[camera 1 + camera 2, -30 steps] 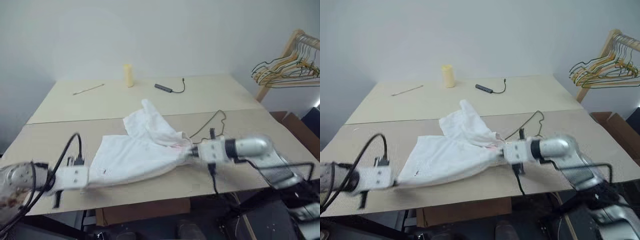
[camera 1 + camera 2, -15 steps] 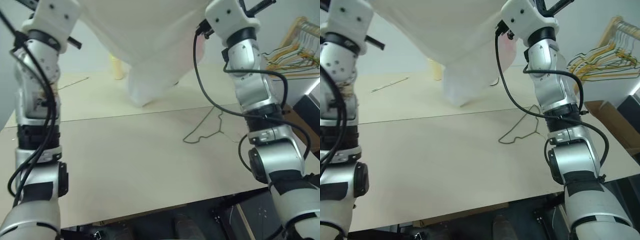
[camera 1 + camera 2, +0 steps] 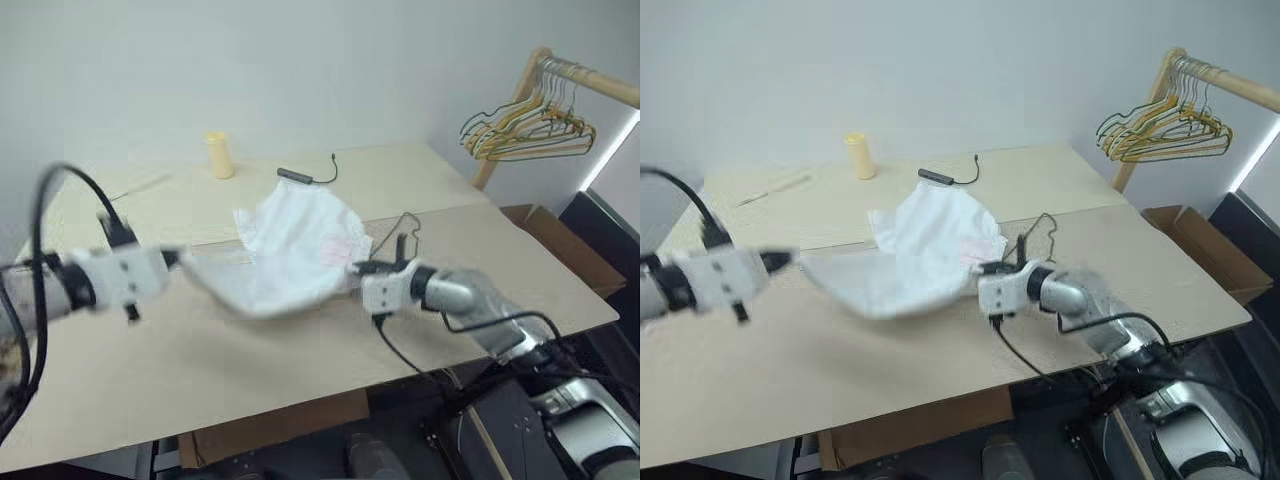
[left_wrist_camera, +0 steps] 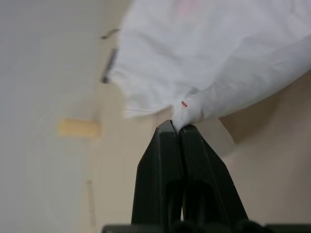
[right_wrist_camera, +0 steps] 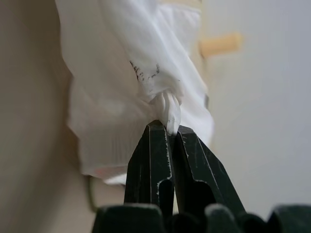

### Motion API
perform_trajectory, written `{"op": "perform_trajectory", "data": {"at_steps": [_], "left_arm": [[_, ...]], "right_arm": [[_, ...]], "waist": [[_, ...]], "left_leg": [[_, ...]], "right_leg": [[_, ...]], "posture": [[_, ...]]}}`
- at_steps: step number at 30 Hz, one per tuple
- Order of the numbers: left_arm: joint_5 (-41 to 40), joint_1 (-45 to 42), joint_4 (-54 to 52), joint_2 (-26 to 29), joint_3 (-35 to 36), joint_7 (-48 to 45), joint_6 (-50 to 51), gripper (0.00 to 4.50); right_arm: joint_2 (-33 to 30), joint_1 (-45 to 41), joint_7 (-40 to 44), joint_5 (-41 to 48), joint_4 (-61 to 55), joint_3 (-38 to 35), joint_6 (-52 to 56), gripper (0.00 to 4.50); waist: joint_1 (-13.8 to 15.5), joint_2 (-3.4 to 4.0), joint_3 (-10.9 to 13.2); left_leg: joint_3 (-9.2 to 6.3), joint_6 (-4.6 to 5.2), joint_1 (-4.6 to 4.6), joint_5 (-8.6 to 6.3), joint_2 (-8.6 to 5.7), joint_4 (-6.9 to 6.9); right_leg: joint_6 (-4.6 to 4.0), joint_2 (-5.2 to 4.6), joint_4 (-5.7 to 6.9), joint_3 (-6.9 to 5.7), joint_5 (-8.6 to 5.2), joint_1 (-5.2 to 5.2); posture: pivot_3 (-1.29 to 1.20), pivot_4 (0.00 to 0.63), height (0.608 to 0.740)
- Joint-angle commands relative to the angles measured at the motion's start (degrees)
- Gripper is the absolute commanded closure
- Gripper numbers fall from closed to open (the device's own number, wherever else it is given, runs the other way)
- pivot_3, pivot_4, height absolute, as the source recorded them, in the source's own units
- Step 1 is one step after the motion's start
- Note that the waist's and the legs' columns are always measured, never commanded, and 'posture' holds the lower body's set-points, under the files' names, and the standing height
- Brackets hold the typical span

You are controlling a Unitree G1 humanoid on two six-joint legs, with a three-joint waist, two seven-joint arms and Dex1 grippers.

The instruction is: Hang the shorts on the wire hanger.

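The white shorts (image 3: 290, 255) hang spread between my two grippers, low over the tan table (image 3: 300, 340), with a faint pink mark on the side toward the right gripper. My left gripper (image 3: 178, 258) is shut on one bunched corner of the shorts (image 4: 218, 53). My right gripper (image 3: 352, 272) is shut on the opposite corner, and a fold of the shorts (image 5: 116, 73) is pinched at its fingertips. The thin wire hanger (image 3: 407, 217) lies on the table just beyond the right gripper, partly hidden by the cloth and the gripper.
A yellow cylinder (image 3: 217, 155), a black cable with an adapter (image 3: 297, 176) and a thin stick (image 3: 140, 185) lie at the table's far side. A wooden rack of bunched hangers (image 3: 525, 120) stands to the right, with a cardboard box (image 3: 555, 250) below it.
Half a second ago both arms held the shorts high overhead. They have now swung down, and the shorts are low over the table again. The camera has also shifted.
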Motion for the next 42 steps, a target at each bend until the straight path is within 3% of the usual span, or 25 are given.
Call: {"op": "perform_trajectory", "data": {"at_steps": [1, 6, 11, 19, 22, 27, 29, 33, 34, 38, 42], "left_arm": [[2.56, 9.22, -3.9, 1.95, 7.17, -7.76, 2.46, 4.48], [11.62, 24.23, -3.97, 1.7, 11.53, -13.99, 2.55, 4.48], [16.72, 32.78, -6.26, -0.04, 13.32, -17.16, 3.92, 4.48], [15.05, 30.0, -9.81, -0.97, 9.72, -16.96, 6.63, 4.48], [14.39, 26.83, -7.98, -0.82, 7.95, -15.69, 4.76, 3.89], [13.12, 25.74, -5.71, -0.45, 10.05, -17.97, 3.6, 2.17], [12.64, 26.19, -4.59, -0.07, 11.84, -19.55, 2.91, 1.67], [8.59, 23.48, -1.82, -0.37, 17.21, -21.0, 2.38, 0.36], [8.05, 22.05, -0.91, -0.64, 17.92, -20.06, 2.69, 0.06], [2.88, 14.9, 3.9, -1.64, 18.51, -17.49, 1.35, 0.02], [-1.37, 4.37, 3.12, -4.11, 12.4, -10.59, 3.59, 0.02]], "right_arm": [[-2.96, -0.02, 7.37, 4.29, -4.8, -0.91, -4.46, 4.5], [-6.76, 1.33, 13.99, 4.92, -5.16, -0.2, -10.2, 4.5], [-7.52, 2.03, 16.45, 4.72, -4.47, -0.84, -12.62, 4.5], [-8.36, 2.67, 19.03, 5.84, -4.15, -1.52, -15.79, 4.5], [-9.17, 2.6, 19.73, 3.86, -3.73, -1.09, -16.69, 3.69], [-13.13, 4.3, 24.6, 9.59, -6.46, -2.57, -14.56, 1.82], [-14.7, 5.16, 26.64, 14.16, -8.09, -4.03, -12.75, 1.27], [-14.74, 5.58, 26.95, 24.22, -10.13, -10.58, 0.97, 0.0], [-13.33, 4.69, 25.3, 24.02, -10.08, -11.66, 6.17, 0.0], [-4.97, -2.05, 17.33, 21.36, -4.65, -13.3, 30.35, 0.0], [3.85, -7.67, 7.83, 18.66, 4.15, -14.11, 45.41, 0.0]], "waist": [[0.39, -0.05, 0.03], [2.08, -0.14, 0.01], [3.7, -0.22, 0.01], [5.75, -0.22, 0.02], [6.06, -0.22, 0.02], [6.47, -0.23, 0.01], [6.47, -0.24, 0.02], [6.45, -0.24, 0.03], [6.42, -0.25, 0.01], [6.02, -0.29, -0.06], [6.24, -0.27, -0.06]], "left_leg": [[0.02, 0.0, 0.0, 0.0, 0.0, -0.01], [0.18, -0.06, -0.1, -0.1, 0.0, -0.05], [0.24, -0.09, -0.14, -0.22, 0.02, -0.1], [0.27, -0.09, -0.03, -0.23, 0.05, -0.11], [0.29, -0.09, -0.08, -0.23, 0.04, -0.11], [0.33, -0.08, -0.11, -0.28, 0.05, -0.12], [0.33, -0.08, -0.12, -0.29, 0.07, -0.13], [0.33, -0.08, -0.05, -0.28, 0.11, -0.13], [0.33, -0.08, -0.02, -0.28, 0.11, -0.12], [0.32, -0.09, 0.03, -0.28, 0.15, -0.11], [0.3, -0.12, -0.2, -0.3, 0.11, -0.12]], "right_leg": [[-0.02, 0.03, 0.05, -0.02, -0.02, -0.03], [-0.03, 0.06, 0.04, -0.03, -0.19, -0.15], [-0.14, 0.06, 0.07, -0.03, -0.34, -0.24], [-0.28, 0.06, 0.1, -0.11, -0.46, -0.3], [-0.29, 0.05, 0.14, -0.1, -0.46, -0.27], [-0.38, 0.05, 0.12, -0.11, -0.49, -0.29], [-0.37, 0.06, 0.13, -0.11, -0.51, -0.31], [-0.39, 0.07, 0.17, -0.13, -0.52, -0.27], [-0.38, 0.06, 0.19, -0.14, -0.52, -0.27], [-0.43, 0.11, 0.25, -0.14, -0.49, -0.29], [-0.8, 0.12, 0.2, -0.16, -0.25, -0.36]], "posture": [[-0.07, 0.0, 0.74], [-0.06, 0.0, 0.74], [-0.06, 0.0, 0.74], [-0.06, 0.0, 0.74], [-0.06, 0.0, 0.74], [-0.07, 0.0, 0.74], [-0.08, 0.0, 0.74], [-0.09, 0.0, 0.74], [-0.09, 0.0, 0.74], [-0.09, 0.0, 0.74], [-0.09, 0.0, 0.74]]}}
